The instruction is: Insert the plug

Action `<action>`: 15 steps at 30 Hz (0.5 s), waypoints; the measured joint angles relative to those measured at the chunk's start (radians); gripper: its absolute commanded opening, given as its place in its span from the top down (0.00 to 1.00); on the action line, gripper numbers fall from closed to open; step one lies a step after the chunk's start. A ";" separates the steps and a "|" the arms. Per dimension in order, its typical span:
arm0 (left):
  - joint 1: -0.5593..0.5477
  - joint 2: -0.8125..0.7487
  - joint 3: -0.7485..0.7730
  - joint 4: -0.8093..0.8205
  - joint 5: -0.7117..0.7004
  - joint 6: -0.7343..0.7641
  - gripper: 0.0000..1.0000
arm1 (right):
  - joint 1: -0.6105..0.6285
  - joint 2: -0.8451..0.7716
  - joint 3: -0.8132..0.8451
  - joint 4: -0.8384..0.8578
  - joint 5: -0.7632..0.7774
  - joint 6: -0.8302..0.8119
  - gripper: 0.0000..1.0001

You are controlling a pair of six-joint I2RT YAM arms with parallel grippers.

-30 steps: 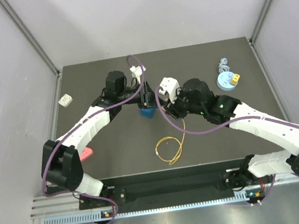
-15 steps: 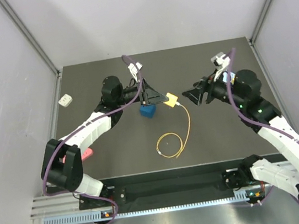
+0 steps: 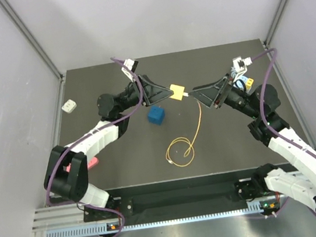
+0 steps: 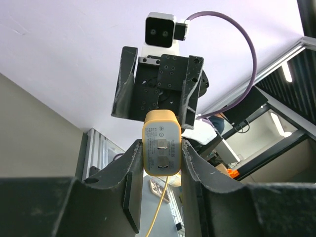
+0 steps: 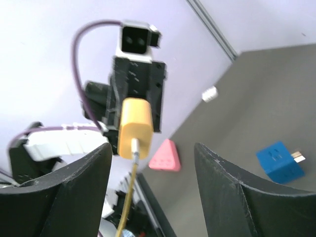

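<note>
Left end effector (image 3: 168, 95) gripped the yellow plug (image 3: 178, 91) in mid-air over the far table (image 3: 237, 137), its cable (image 3: 198, 119) hanging down. Right end effector (image 3: 202, 96) gaped wide just right of it, not touching.

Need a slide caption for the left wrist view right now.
Left gripper pinches the yellow plug by its sides, cable hanging below, facing the open right gripper.

Blue cube (image 3: 156, 116) central; pink wedge (image 3: 92, 162) near left; white block (image 3: 70, 106) far left
</note>
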 measured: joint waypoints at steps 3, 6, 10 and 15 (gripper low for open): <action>0.000 0.016 0.000 0.030 -0.012 -0.031 1.00 | 0.000 0.014 -0.009 0.088 0.000 0.061 0.36; -0.001 0.036 0.000 0.041 -0.021 -0.045 1.00 | 0.007 0.036 -0.011 0.138 0.001 0.098 0.40; -0.002 0.050 0.000 0.045 -0.029 -0.060 1.00 | 0.031 0.076 -0.011 0.160 0.013 0.124 0.42; -0.004 0.050 0.000 0.045 -0.040 -0.069 1.00 | 0.064 0.106 -0.011 0.160 0.044 0.137 0.53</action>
